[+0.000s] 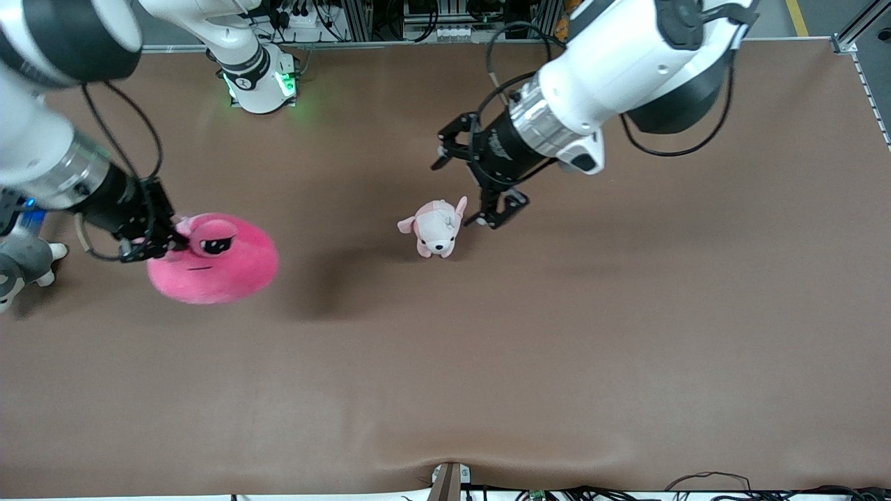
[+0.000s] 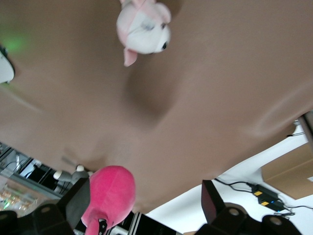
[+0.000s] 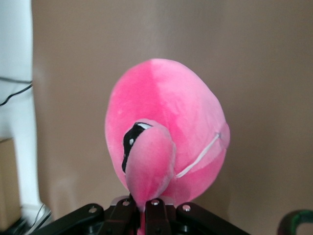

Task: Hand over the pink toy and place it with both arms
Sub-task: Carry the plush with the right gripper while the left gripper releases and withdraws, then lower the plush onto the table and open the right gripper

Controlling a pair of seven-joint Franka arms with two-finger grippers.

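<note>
The brown bench (image 1: 487,362) carries a small pale dog toy (image 1: 436,227) near its middle. The pink toy (image 1: 216,261) hangs in the air over the right arm's end, one bulging eye pinched in the right gripper (image 1: 154,240) jaws. A grey toy (image 1: 21,268) is cut off at the picture's edge. The left gripper (image 1: 470,184) hovers beside the dog, jaws spread wide and empty.

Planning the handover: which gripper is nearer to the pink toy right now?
Right. The right gripper is shut on the pink toy, holding it over the table. The left gripper hangs open beside the small dog plush, well apart from the toy.
</note>
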